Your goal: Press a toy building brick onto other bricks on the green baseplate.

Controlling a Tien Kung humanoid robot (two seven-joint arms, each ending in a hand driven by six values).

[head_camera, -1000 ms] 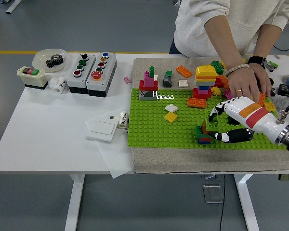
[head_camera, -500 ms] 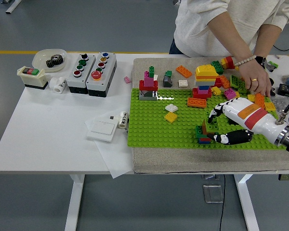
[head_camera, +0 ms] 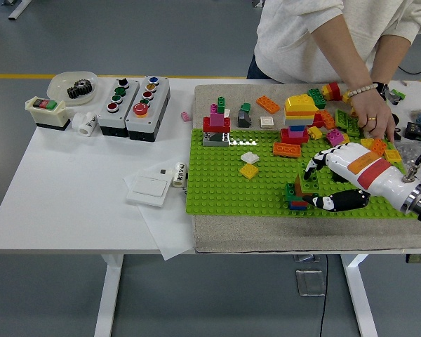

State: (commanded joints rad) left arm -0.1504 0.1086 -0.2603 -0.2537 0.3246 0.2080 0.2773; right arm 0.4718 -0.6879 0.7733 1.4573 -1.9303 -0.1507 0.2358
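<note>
Now: right hand point(head_camera: 321, 184) curled around green brick point(head_camera: 290, 184), index fingertips point(head_camera: 310, 168) above it, thumb below | brick sits on small brick stack point(head_camera: 295, 199) on green baseplate point(head_camera: 224, 182), at the hand's fingertips | person's hand point(head_camera: 376, 121) behind the robot wrist, among loose bricks point(head_camera: 344, 121)

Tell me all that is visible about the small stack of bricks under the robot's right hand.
The small brick stack stands on the green baseplate, near its front edge, right of middle. It looks like glossy plastic: a green brick on top, another green brick at its left, red and blue layers showing lower. The right hand closes on it, white fingers arching over from behind and the dark thumb lying beside it at the front right.
</note>
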